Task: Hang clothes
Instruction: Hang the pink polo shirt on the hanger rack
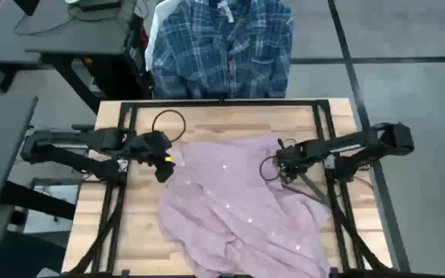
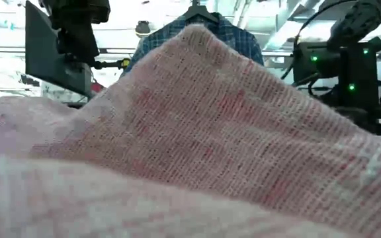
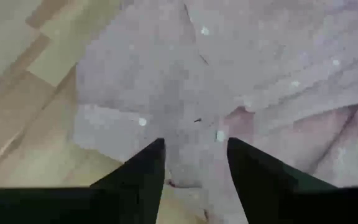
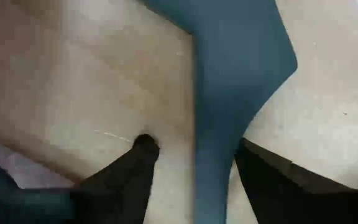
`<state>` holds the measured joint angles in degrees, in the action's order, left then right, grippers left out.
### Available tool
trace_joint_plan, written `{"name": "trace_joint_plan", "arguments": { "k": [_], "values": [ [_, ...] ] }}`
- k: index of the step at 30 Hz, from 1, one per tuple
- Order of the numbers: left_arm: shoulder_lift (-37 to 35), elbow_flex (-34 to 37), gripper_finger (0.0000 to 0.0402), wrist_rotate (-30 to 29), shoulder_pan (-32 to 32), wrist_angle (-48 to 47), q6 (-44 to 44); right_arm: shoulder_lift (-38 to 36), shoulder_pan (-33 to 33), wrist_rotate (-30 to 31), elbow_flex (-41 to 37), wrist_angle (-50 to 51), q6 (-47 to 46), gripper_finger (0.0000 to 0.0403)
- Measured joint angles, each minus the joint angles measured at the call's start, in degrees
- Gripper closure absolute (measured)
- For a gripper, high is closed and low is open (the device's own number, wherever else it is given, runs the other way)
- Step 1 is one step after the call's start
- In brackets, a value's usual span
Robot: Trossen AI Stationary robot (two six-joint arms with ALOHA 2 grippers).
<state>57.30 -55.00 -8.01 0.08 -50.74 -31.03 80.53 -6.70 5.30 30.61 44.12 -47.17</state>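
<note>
Grey floor (image 1: 408, 46), possibly a desk (image 1: 52, 35).

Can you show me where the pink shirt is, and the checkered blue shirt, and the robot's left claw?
pink shirt (image 1: 238, 205), high view, on the middle of the cloth.
plaid shirt (image 1: 219, 50), high view, on its front.
left gripper (image 1: 163, 164), high view, at its tips beside the pink shirt's edge.

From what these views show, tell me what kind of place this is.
Most likely a robotics lab or workshop: a wooden table framed by dark rails, desks with cables beyond it, and powered equipment with green lights behind.
</note>
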Motion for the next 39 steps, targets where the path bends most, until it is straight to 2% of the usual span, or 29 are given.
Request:
{"name": "trace_joint_plan", "arguments": {
  "k": [2,3,7,13,19,25,29,31,34,39],
  "values": [
    [0.0,0.0,0.0244,0.0,0.0,0.0,0.0,-0.3,-0.6,-0.1,0.0,0.4,0.5,0.0331],
    [0.0,0.0,0.0244,0.0,0.0,0.0,0.0,-0.7,-1.0,-0.3,0.0,0.5,0.7,0.0341],
    [0.0,0.0,0.0244,0.0,0.0,0.0,0.4,-3.3,-2.4,-1.1,0.3,1.7,1.7,0.0341],
    [0.0,0.0,0.0244,-0.1,0.0,0.1,0.4,-7.9,-5.1,0.8,5.1,3.8,2.7,0.0341],
    [0.0,0.0,0.0244,-0.2,0.0,0.3,0.3,-7.8,-7.2,5.1,12.4,6.2,4.6,0.0341],
    [0.0,-3.5,0.0244,-0.3,0.3,-0.7,1.1,-5.3,-10.3,9.2,22.1,17.8,11.7,0.0341],
    [0.0,-4.3,0.0244,-1.0,1.5,5.5,4.8,-3.1,-11.6,9.4,26.8,19.3,14.5,0.0341],
    [1.0,-3.9,0.0244,0.4,2.6,11.2,6.7,-1.9,-11.6,9.4,28.3,18.8,14.8,0.0341],
    [5.3,-2.9,0.0244,5.0,4.6,18.9,9.2,0.5,-11.6,9.4,29.1,17.3,16.2,0.0341],
    [16.4,0.0,0.0244,5.7,5.8,26.1,13.2,4.1,-11.6,8.4,29.2,16.8,17.3,0.0341]
  ]
}}
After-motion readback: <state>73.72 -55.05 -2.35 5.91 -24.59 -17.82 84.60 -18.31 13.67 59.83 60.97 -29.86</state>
